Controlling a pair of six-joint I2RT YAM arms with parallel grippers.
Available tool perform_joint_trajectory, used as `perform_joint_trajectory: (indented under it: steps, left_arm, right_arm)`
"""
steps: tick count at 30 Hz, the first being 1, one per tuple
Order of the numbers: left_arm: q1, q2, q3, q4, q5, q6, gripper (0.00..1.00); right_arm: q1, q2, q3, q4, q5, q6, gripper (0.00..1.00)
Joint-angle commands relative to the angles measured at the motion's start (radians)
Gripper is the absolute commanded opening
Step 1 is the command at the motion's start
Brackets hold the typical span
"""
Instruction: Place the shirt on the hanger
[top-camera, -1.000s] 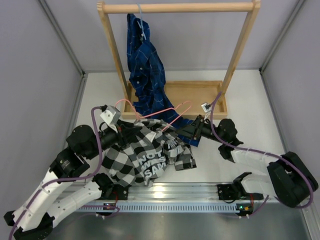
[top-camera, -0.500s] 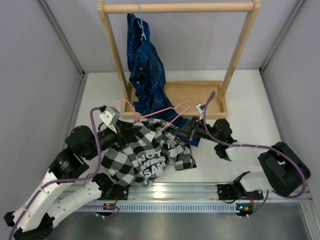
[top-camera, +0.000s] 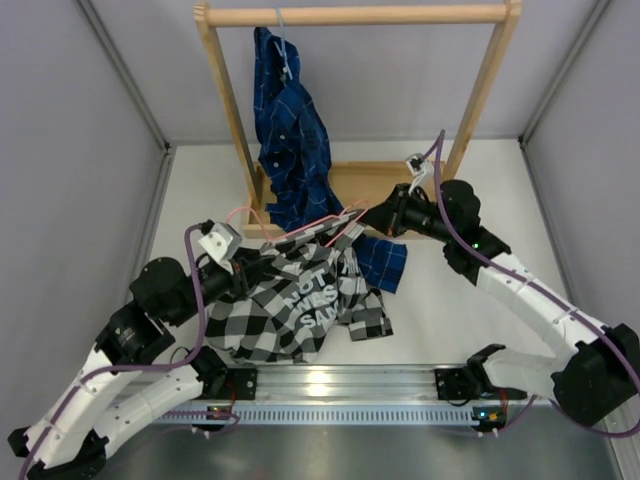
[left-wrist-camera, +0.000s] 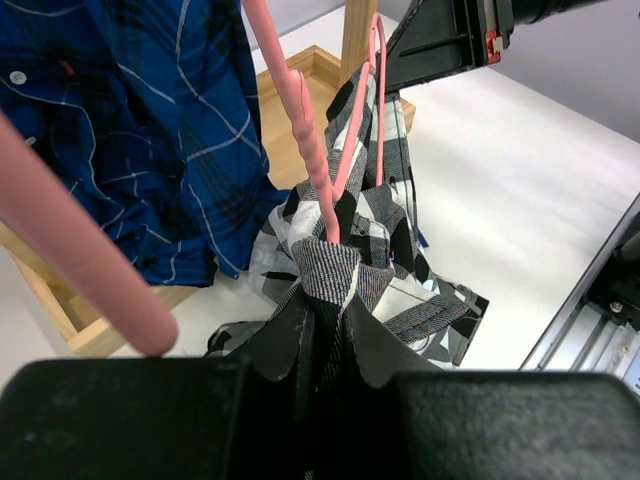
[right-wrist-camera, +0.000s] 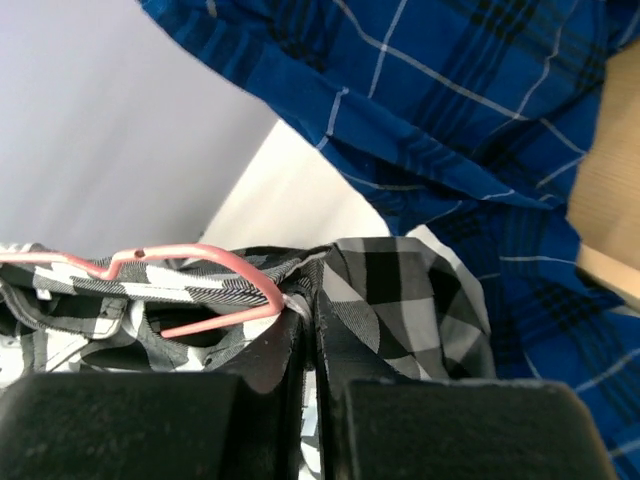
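The black-and-white checked shirt (top-camera: 295, 305) lies bunched on the table with its white lettering facing up. The pink wire hanger (top-camera: 318, 222) is partly threaded into it, and its hook pokes out near the left arm. My left gripper (top-camera: 245, 265) is shut on a fold of the shirt (left-wrist-camera: 400, 215), with the hanger (left-wrist-camera: 310, 150) rising just in front of its fingertips (left-wrist-camera: 335, 335). My right gripper (top-camera: 365, 218) is shut on the shirt's far edge (right-wrist-camera: 400, 290), right beside the hanger's curved shoulder end (right-wrist-camera: 215, 258), and holds it raised.
A wooden rack (top-camera: 225, 110) stands at the back with a tray-like base (top-camera: 410, 185). A dark blue plaid shirt (top-camera: 290, 130) hangs from its bar on a light blue hanger, draping down just behind the grippers. A metal rail (top-camera: 350, 385) runs along the near edge.
The right gripper has shut on the shirt's edge and swung up and back toward the rack. The shirt and the hanger's right end were pulled along with it. The left gripper kept its grip.
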Motion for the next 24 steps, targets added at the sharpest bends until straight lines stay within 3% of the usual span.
perform_joint_trajectory:
  steps: [1, 6, 10, 18, 24]
  left_arm:
    - [0.000, -0.021, -0.010, -0.027, -0.026, 0.033, 0.00]
    - [-0.004, 0.013, -0.010, -0.028, -0.109, 0.031, 0.00]
    - [-0.007, 0.041, -0.003, -0.028, -0.123, 0.058, 0.00]
    - [-0.021, 0.021, 0.005, -0.045, -0.101, 0.071, 0.00]
    - [-0.024, 0.039, 0.010, -0.063, -0.066, 0.069, 0.00]
  right_arm:
    - [-0.065, 0.040, 0.161, -0.297, 0.237, -0.147, 0.00]
    - [-0.065, 0.152, 0.398, -0.511, 0.395, -0.268, 0.00]
    - [-0.067, 0.228, 0.529, -0.581, 0.446, -0.302, 0.00]
    - [-0.073, 0.307, 0.647, -0.563, 0.567, -0.342, 0.00]
    - [-0.070, 0.282, 0.658, -0.512, 0.478, -0.362, 0.00]
